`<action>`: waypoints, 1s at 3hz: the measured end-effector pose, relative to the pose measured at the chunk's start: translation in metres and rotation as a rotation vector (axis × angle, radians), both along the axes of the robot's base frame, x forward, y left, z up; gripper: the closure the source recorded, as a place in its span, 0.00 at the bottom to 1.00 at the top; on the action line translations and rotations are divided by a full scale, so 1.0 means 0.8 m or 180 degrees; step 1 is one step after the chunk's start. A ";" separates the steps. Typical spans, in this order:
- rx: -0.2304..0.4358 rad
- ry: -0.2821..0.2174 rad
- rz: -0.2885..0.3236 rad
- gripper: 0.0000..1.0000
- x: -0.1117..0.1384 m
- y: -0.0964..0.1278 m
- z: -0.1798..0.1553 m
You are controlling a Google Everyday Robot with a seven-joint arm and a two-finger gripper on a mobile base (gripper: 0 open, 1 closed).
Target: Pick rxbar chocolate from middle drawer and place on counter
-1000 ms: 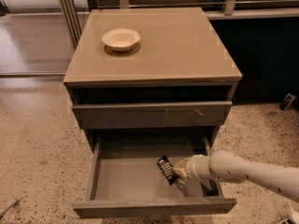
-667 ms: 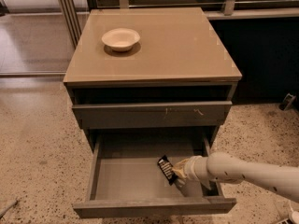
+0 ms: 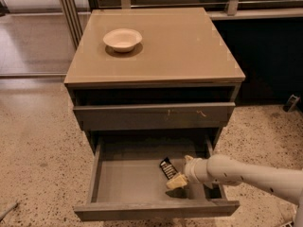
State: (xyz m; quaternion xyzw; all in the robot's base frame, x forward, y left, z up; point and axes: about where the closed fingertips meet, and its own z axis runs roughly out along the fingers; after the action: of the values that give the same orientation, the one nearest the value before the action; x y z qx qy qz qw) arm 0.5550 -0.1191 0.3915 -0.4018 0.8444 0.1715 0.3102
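The rxbar chocolate [image 3: 166,168], a small black bar with white lettering, lies flat on the grey floor of the pulled-out middle drawer [image 3: 128,176], right of centre. My gripper [image 3: 182,171] reaches in from the right, low inside the drawer, right at the bar's near-right end. Its pale fingers [image 3: 176,181] are spread and open, and the bar rests on the drawer floor. The tan counter [image 3: 189,46] caps the cabinet above.
A white bowl [image 3: 122,39] stands on the counter at the back left. The upper drawer front [image 3: 151,115] is slightly out, above the open drawer. Speckled floor surrounds the cabinet. Metal posts [image 3: 71,8] and a dark wall stand behind.
The gripper has opened wider and moved slightly lower. The gripper stays at the bar's right end and the bar lies in the same place.
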 end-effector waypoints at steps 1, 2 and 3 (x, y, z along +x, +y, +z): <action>0.0072 0.0034 -0.0028 0.00 0.009 0.003 -0.011; 0.0167 0.0052 -0.0062 0.03 0.018 0.005 -0.022; 0.0201 0.0036 -0.0054 0.06 0.026 0.011 -0.032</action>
State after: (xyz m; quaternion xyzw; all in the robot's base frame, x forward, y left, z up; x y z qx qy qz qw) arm 0.5757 -0.1102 0.3662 -0.3837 0.8436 0.1977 0.3194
